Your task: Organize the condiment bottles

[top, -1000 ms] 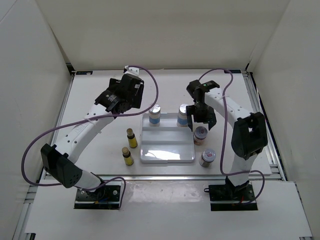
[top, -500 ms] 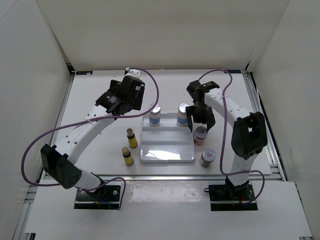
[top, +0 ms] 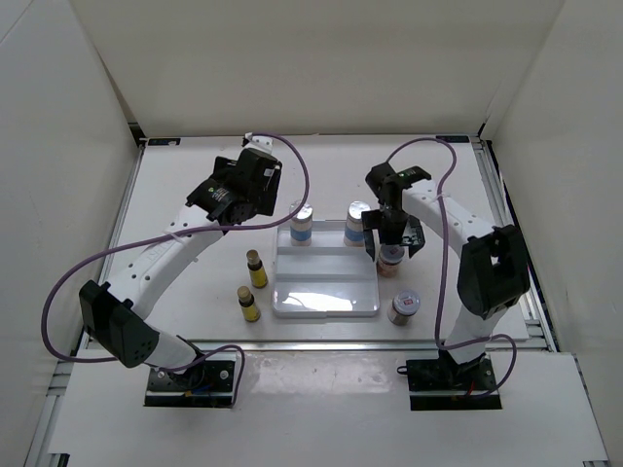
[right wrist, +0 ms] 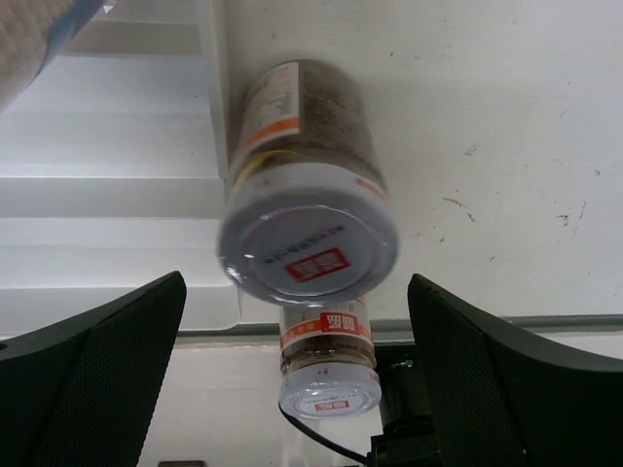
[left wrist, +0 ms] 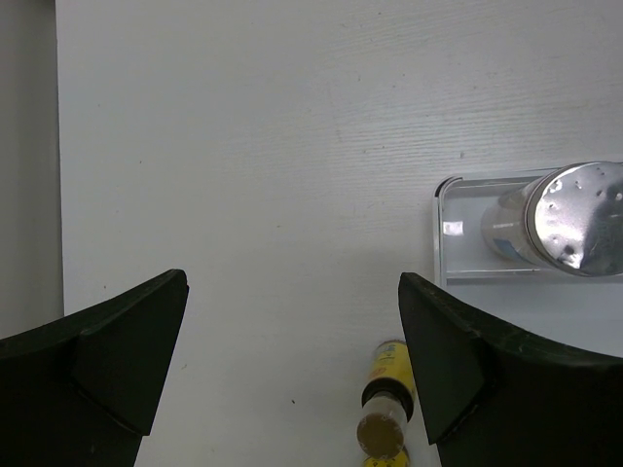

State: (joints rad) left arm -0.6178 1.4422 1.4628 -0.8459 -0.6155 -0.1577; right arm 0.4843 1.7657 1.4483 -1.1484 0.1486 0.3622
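My right gripper [top: 391, 240] is open and straddles a red-label jar [top: 390, 258] standing just right of the white tray [top: 324, 304]. In the right wrist view the gripper [right wrist: 297, 292] has this jar's lid [right wrist: 309, 248] between its fingers, apart from both pads. The second red-label jar [top: 403, 306] [right wrist: 329, 360] stands nearer the front. Two blue-label jars [top: 303, 224] [top: 357, 224] stand in the tray's back section. Two yellow bottles [top: 256, 269] [top: 248, 304] stand left of the tray. My left gripper [top: 230, 206] [left wrist: 292, 321] is open and empty, above the table left of the tray.
The left wrist view shows one blue-label jar's lid [left wrist: 574, 216], the tray corner [left wrist: 443, 233] and a yellow bottle [left wrist: 384, 423] below it. White walls enclose the table on three sides. Purple cables loop from both arms.
My right gripper has moved only slightly, staying over the red-label jar beside the tray. The left arm has hardly moved.
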